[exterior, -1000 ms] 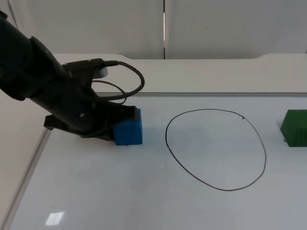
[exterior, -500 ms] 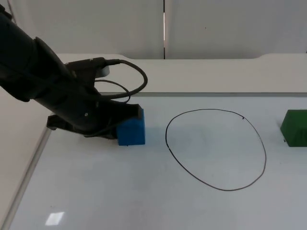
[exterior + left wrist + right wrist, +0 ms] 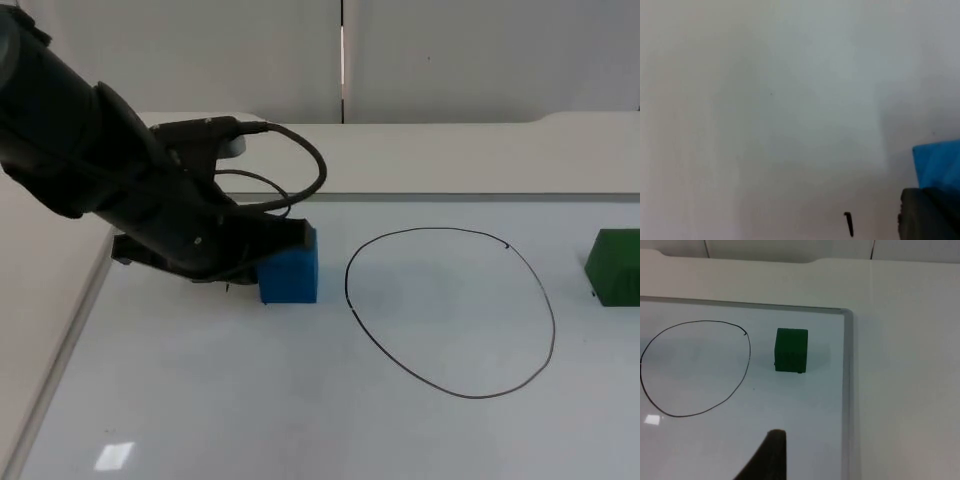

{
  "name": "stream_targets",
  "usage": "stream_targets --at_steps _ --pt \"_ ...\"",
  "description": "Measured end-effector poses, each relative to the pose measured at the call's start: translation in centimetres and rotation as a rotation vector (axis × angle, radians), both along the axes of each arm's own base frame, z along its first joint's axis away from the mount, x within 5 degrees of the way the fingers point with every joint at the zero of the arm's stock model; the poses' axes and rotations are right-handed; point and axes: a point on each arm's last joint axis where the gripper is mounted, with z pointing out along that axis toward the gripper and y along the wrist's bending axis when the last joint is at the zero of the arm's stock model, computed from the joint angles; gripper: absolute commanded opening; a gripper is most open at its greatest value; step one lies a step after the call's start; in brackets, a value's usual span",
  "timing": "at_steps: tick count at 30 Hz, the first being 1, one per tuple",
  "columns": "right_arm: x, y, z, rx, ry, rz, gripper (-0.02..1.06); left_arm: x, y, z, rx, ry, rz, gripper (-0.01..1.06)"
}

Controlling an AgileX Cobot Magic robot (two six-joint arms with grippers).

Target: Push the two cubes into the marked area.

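Pushing the blue cube closer to the ring

My left pincer (image 3: 285, 240) sits pressed against the blue cube (image 3: 290, 274), on the side away from the marked area (image 3: 450, 312); its fingers are together. Since a second ago the cube has slid toward the drawn ring and now rests just outside its line on the white table (image 3: 300, 400). Nothing lies between cube and ring. The green cube (image 3: 614, 267) sits beyond the ring's far side, unmoved. My right pincer (image 3: 771, 460) waits high above the table, state unclear.
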Motion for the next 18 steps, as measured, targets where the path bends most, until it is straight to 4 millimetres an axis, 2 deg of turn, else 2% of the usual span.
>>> stream_targets --at_steps 7,18 --pt "0.00 0.00 0.00 0.000 0.000 0.000 1.05 0.81 -0.40 0.73 -0.016 -0.028 -0.002 0.00" --pt "0.00 0.00 0.00 0.000 0.000 0.000 1.05 0.64 -0.89 0.80 -0.025 -0.018 -0.021 0.00"
